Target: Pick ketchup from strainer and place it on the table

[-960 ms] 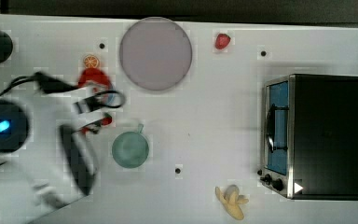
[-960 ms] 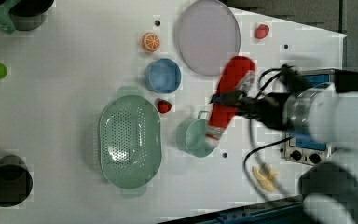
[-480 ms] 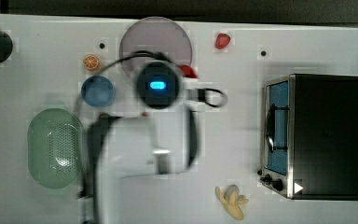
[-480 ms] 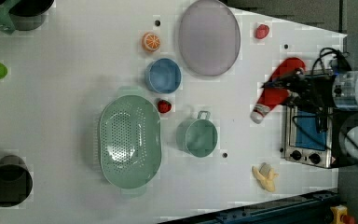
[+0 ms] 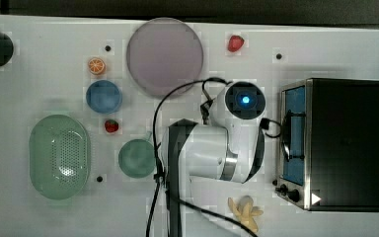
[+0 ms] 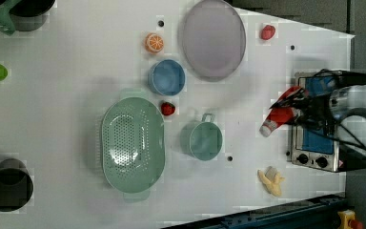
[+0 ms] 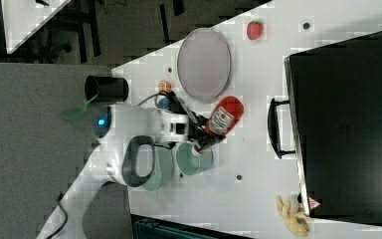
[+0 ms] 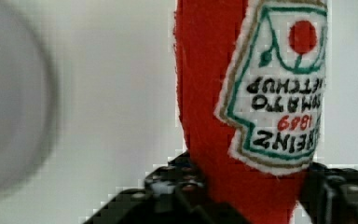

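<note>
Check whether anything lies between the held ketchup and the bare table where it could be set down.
Nothing visible does. The pincer holds the ketchup above bare table, between the green cup and the toaster oven. The banana lies apart from that patch, and the strainer sits far off.

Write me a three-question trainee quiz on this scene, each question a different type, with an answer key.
1. True or false: the ketchup lies inside the strainer.
2. Multiple choice: in the left view, what sits between the strainer and the blue bowl? A) a banana B) a strawberry C) an orange slice
3. Fill in: the gripper is shut on the ____.

Key:
1. False; the gripper holds it in the air near the black oven, and the strainer is empty.
2. B, the strawberry.
3. Ketchup; the fingers clamp its red body.
</note>
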